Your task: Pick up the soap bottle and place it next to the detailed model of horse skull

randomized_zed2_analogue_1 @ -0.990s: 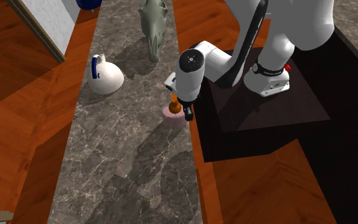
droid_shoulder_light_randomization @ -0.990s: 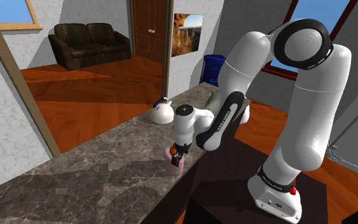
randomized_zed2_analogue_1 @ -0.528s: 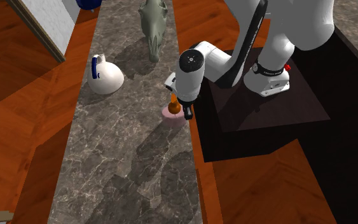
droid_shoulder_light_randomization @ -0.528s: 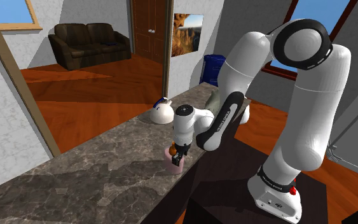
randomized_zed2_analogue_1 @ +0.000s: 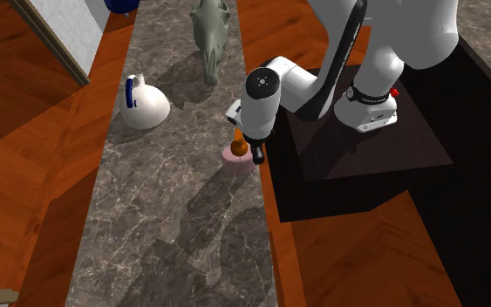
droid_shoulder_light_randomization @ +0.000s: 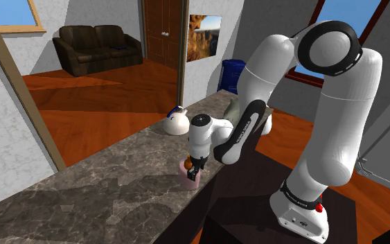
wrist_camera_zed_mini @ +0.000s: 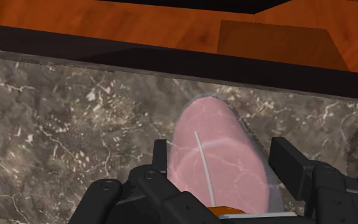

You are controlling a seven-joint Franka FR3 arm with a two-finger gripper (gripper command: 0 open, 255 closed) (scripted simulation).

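The soap bottle (droid_shoulder_light_randomization: 189, 181) is pink with an orange pump top and stands near the stone counter's edge beside the stand. My gripper (droid_shoulder_light_randomization: 195, 166) comes down on it from above. In the wrist view the pink body (wrist_camera_zed_mini: 215, 149) sits between the two black fingers (wrist_camera_zed_mini: 161, 156), which stand open on either side of it, so the gripper (wrist_camera_zed_mini: 222, 162) is not yet shut on it. From the second exterior view the bottle (randomized_zed2_analogue_1: 234, 155) pokes out under the hand (randomized_zed2_analogue_1: 246, 150). The grey-green horse skull (randomized_zed2_analogue_1: 210, 35) lies farther along the counter, partly behind the arm in the shoulder view (droid_shoulder_light_randomization: 231, 109).
A white jug with a blue handle (randomized_zed2_analogue_1: 142, 105) stands on the marbled counter (randomized_zed2_analogue_1: 173, 227) between the bottle and the skull, toward the far edge. The dark stand (randomized_zed2_analogue_1: 357, 157) borders the counter. A blue barrel (droid_shoulder_light_randomization: 232, 73) stands beyond the counter's end.
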